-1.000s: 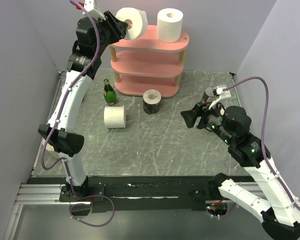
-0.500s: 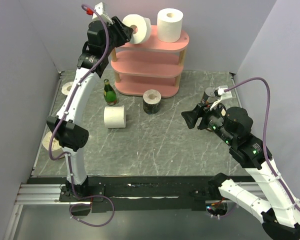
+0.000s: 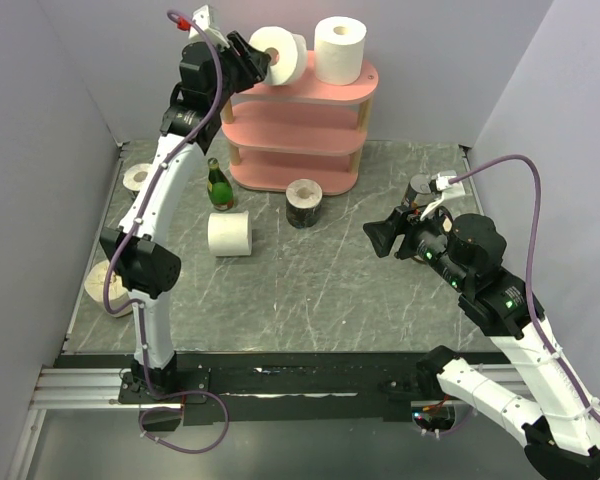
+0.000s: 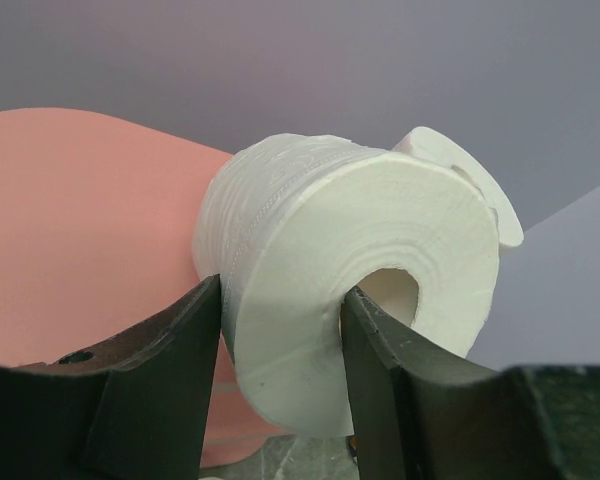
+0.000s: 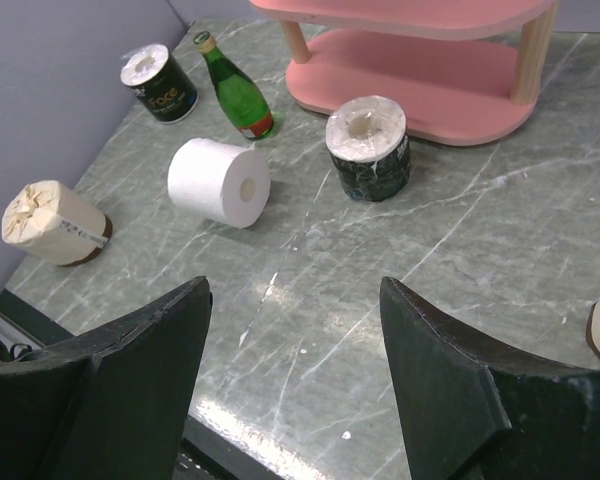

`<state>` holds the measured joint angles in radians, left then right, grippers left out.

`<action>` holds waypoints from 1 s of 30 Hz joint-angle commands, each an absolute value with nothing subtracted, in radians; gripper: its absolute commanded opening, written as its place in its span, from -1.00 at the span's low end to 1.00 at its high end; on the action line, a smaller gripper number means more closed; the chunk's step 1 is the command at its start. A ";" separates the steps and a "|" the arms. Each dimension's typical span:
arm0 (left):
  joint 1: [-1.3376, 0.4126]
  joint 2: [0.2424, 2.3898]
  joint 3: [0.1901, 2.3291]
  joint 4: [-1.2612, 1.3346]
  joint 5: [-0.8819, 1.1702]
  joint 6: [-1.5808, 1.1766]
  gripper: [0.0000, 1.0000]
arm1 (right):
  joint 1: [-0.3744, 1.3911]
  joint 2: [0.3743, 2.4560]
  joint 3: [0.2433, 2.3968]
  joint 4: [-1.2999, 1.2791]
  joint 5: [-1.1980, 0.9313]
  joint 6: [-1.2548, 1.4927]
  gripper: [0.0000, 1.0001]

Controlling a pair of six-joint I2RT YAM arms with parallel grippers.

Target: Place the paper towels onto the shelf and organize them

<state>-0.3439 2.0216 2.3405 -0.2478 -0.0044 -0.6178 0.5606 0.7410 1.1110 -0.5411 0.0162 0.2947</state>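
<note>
1. the table (image 3: 310, 290), grey and veined, is shown whole only in the top view.
2. the pink shelf (image 3: 310, 92), three oval boards on light posts, is also seen whole only from above. just past the left gripper (image 3: 262, 60) fingers only a stretch of top board (image 4: 80, 220) is shown, and well ahead of the right gripper (image 3: 380, 238) fingers only the two lower boards (image 5: 450, 90).
3. six paper rolls are counted from above: three white, two dark-wrapped, one cream.
4. the held white roll (image 3: 283, 52) is clamped by the left gripper (image 4: 280, 290). its wall is pinched between the two fingers, one on the outer wrap and one at the core, with its open end turned toward the camera. it is over the top board's end; whether it rests there cannot be told.
5. the upright white roll (image 3: 340, 50) stands on the same board, just beyond the held one.
6. the right gripper (image 5: 292, 290) is spread apart with nothing between its fingers. ahead of the gap stands the dark-wrapped roll (image 5: 368, 150), touching nothing.
7. the lying white roll (image 5: 218, 182) is seen ahead of the finger on that view's left. the cream roll (image 5: 52, 225) and the dark-banded roll (image 5: 158, 82) lie farther out to that side.
8. one green bottle (image 5: 237, 95) stands upright between the dark-banded roll and the shelf.
9. a small cylinder (image 3: 418, 188) beside the right arm is too hidden to be identified.
</note>
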 commanded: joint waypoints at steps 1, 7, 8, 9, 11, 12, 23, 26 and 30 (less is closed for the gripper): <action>-0.347 2.014 2.408 -0.123 0.006 -0.640 0.06 | 0.566 0.727 1.154 -0.520 0.035 0.293 0.51; -0.347 2.022 2.411 -0.115 0.009 -0.646 0.21 | 0.565 0.723 1.155 -0.520 0.040 0.291 0.51; -0.347 2.022 2.411 -0.112 0.009 -0.646 0.23 | 0.565 0.723 1.155 -0.519 0.041 0.291 0.51; -0.347 2.022 2.411 -0.109 0.011 -0.647 0.26 | 0.566 0.723 1.154 -0.518 0.041 0.291 0.50; -0.347 2.023 2.413 -0.106 0.011 -0.647 0.30 | 0.565 0.724 1.152 -0.517 0.041 0.293 0.51; -0.347 2.023 2.413 -0.101 0.011 -0.647 0.34 | 0.566 0.726 1.152 -0.518 0.041 0.293 0.51; -0.342 1.987 2.373 -0.091 0.003 -0.629 0.45 | 0.566 0.718 1.152 -0.522 0.044 0.294 0.51; -0.336 1.957 2.336 -0.086 0.005 -0.621 0.47 | 0.566 0.718 1.147 -0.522 0.041 0.296 0.51; -0.334 1.919 2.296 -0.123 0.008 -0.607 0.47 | 0.565 0.716 1.143 -0.522 0.040 0.296 0.51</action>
<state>-0.3408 2.0087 2.3188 -0.1349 -0.0010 -0.6319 0.5606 0.7296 1.1126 -0.5415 0.0330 0.2947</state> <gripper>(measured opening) 0.735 0.754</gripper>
